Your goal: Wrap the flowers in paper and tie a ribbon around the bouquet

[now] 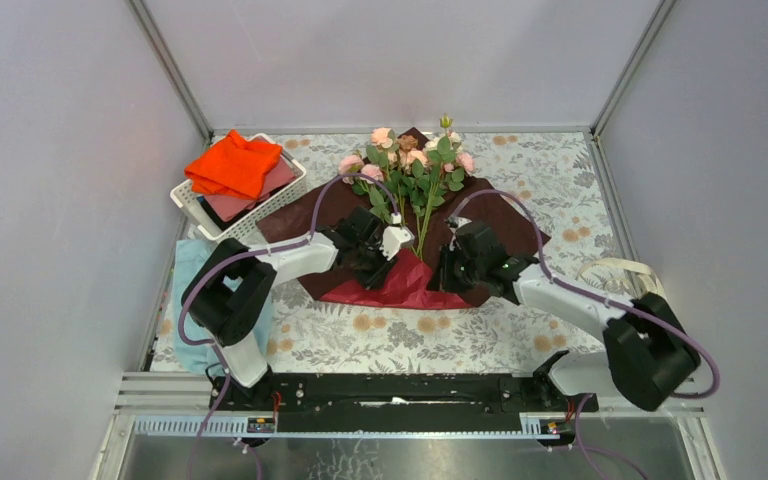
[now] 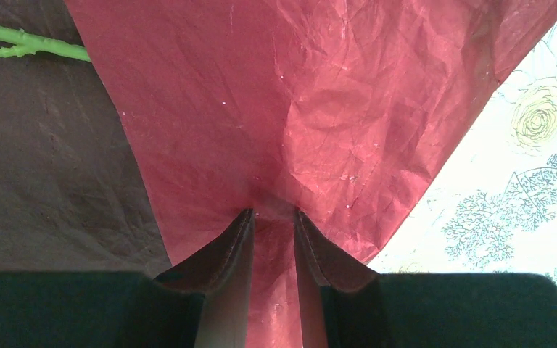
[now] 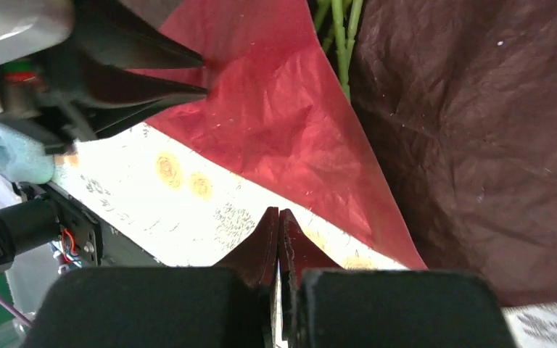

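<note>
Left gripper: jaws partly closed, over the paper without pinching it; creases fan out from the fingertips and the red sheet runs down between the two fingers.
Right gripper: jaws pressed together with nothing visible between them; the tips sit over the floral tablecloth, just beside the paper's near edge. They do not touch that edge.
Paper: spread at the table's middle, dark matte side up, with its near corner turned over to show the brighter red side; that turned-over flap lies between the two grippers.
Flowers: lying on the paper, blooms toward the far edge, stems pointing to the gap between the grippers and ending at the red flap.
Ribbon: looped on the tablecloth at the right, well apart from both grippers.
Basket: far left, holding an orange cloth.
</note>
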